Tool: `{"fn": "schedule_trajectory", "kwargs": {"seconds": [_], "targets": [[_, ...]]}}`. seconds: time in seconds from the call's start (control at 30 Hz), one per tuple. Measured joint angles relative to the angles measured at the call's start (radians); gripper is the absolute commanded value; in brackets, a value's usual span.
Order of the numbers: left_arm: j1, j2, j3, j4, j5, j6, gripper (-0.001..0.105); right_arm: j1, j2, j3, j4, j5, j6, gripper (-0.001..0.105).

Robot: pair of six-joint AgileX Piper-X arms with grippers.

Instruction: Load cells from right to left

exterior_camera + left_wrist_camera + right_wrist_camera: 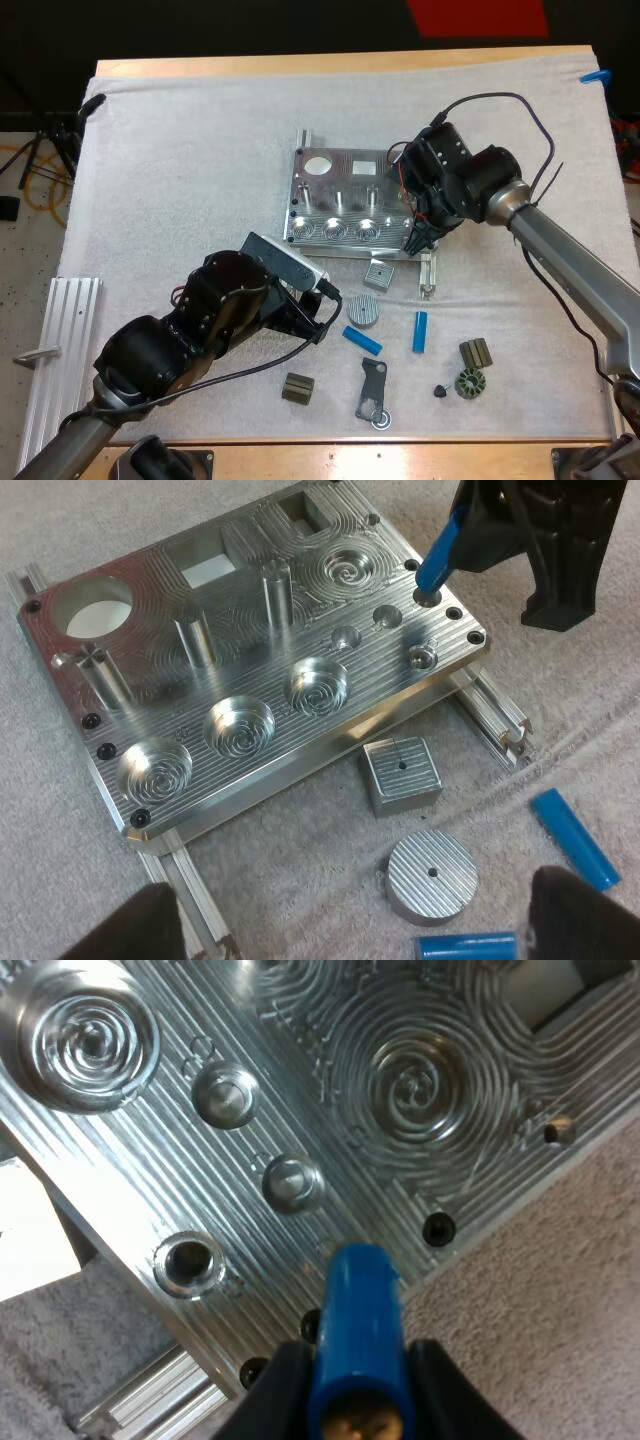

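Note:
The metal fixture (340, 205) lies mid-mat. My right gripper (420, 235) is shut on a blue cylinder (358, 1330), its fingers (275, 1390) pressing from both sides. The cylinder (440, 555) tilts, and its lower tip sits at the mouth of a small hole at the fixture's (250, 680) right corner. Three more small holes, such as one (188, 1260), run along the fixture (300, 1080) nearby. My left gripper (322, 315) hangs open in front of the fixture, its fingers (140, 925) wide apart to the left of two loose blue cylinders (362, 341) (420, 332).
A square metal block (379, 273) and a round metal disc (364, 310) lie just in front of the fixture. Small dark parts (298, 388) (475, 352) (470, 383) and a grey bracket (372, 392) sit near the front edge. A ribbed metal rail (60, 350) lies at the left.

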Motion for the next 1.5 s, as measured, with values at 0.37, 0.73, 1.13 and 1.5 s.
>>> {"fn": "schedule_trajectory", "kwargs": {"seconds": [0.37,0.73,1.13,1.5], "targets": [[0.000,0.000,0.000,0.000,0.000,0.000,0.069,-0.004,0.030,0.000,0.005,-0.006,0.000,0.000],[0.000,0.000,0.000,0.000,0.000,0.000,0.069,-0.004,0.054,-0.007,-0.002,0.018,0.000,0.000],[0.000,0.000,0.000,0.000,0.000,0.000,0.069,-0.004,0.054,-0.007,-0.006,0.028,0.000,0.000],[0.000,0.000,0.000,0.000,0.000,0.000,0.069,-0.004,0.056,-0.007,-0.006,0.040,0.000,0.015]]}}
